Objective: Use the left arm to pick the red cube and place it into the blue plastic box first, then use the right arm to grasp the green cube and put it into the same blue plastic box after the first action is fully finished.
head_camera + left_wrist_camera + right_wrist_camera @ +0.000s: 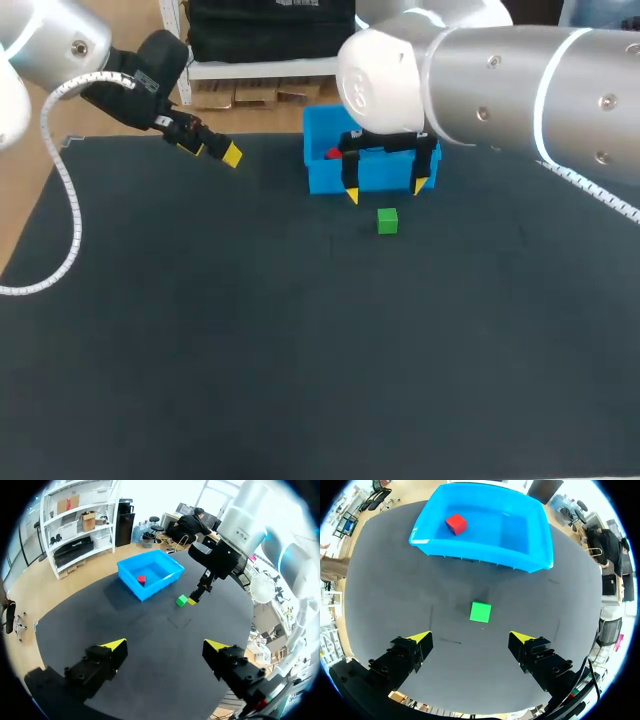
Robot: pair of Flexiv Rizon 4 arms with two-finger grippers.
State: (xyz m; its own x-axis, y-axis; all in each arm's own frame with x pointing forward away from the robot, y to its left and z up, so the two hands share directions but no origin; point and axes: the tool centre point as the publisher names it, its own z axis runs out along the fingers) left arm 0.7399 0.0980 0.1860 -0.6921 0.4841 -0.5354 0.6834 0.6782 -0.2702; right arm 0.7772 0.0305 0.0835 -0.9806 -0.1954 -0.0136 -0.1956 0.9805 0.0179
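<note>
Dark matte table mat point(200, 350), flat. Blue plastic box point(322, 178): glossy, rectangular, open top. My right gripper point(470, 639) points down just in front of the box, jaws wide, empty. My left gripper point(165, 645) is near the mat's far left corner, jaws wide, empty. Red cube point(456, 524) sits inside the box. Green cube point(480, 611) sits on the mat ahead of my right fingers, untouched.
</note>
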